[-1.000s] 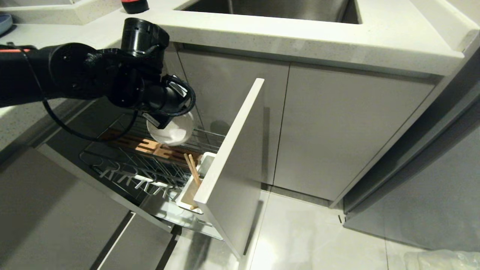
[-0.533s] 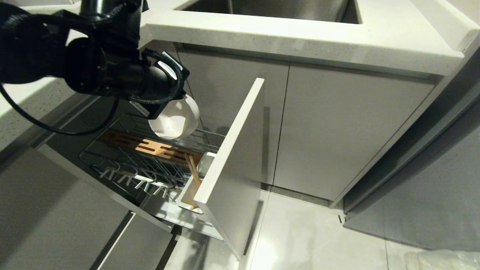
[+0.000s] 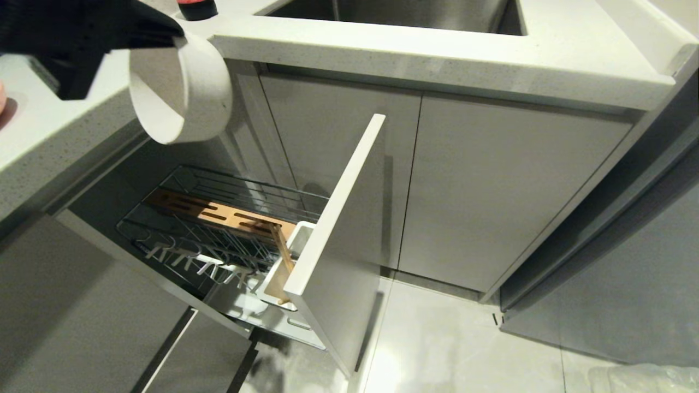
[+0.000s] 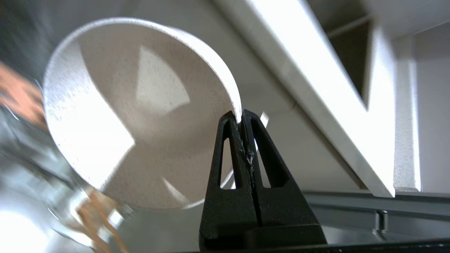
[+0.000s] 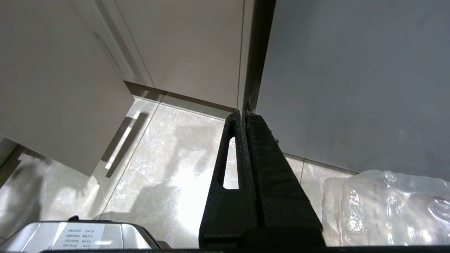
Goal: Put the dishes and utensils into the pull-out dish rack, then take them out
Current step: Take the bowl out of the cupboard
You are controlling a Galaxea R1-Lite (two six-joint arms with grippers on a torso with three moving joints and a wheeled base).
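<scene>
A: One bowl [image 3: 177,90] is hanging in the air, high over the dish rack [image 3: 213,229] and level with the counter edge [image 3: 437,54]. It is tilting so its open mouth is facing sideways toward the left.

B: What is holding it?

A: The left gripper [image 4: 242,117] is clenching the bowl's rim, with one finger inside and one outside the wall. In the head view only the dark bulk of that arm is showing, up at the counter's left corner.

B: And the rack itself?

A: It is standing pulled out below the counter, its pale front panel [image 3: 338,240] jutting into the room. A wooden strip [image 3: 218,213] is lying along the wire basket, and upright prongs [image 3: 202,262] are lining the side nearer the camera.

B: Any utensils in there?

A: Chopsticks [image 3: 281,256] are standing in the white cup [image 3: 286,262] just behind the front panel, leaning a little. I cannot make out a spoon.

B: Where is the plate?

A: A sliver of pink [image 3: 2,101] is showing on the counter at the far left edge; too little is showing to say what it is.

B: And the other arm?

A: The right gripper [image 5: 243,114] is hanging clear of the rack, over the floor beside the cabinet doors [image 5: 190,49], fingers pressed together on nothing. A crumpled clear plastic bag [image 5: 386,207] is lying on the floor near it.
</scene>
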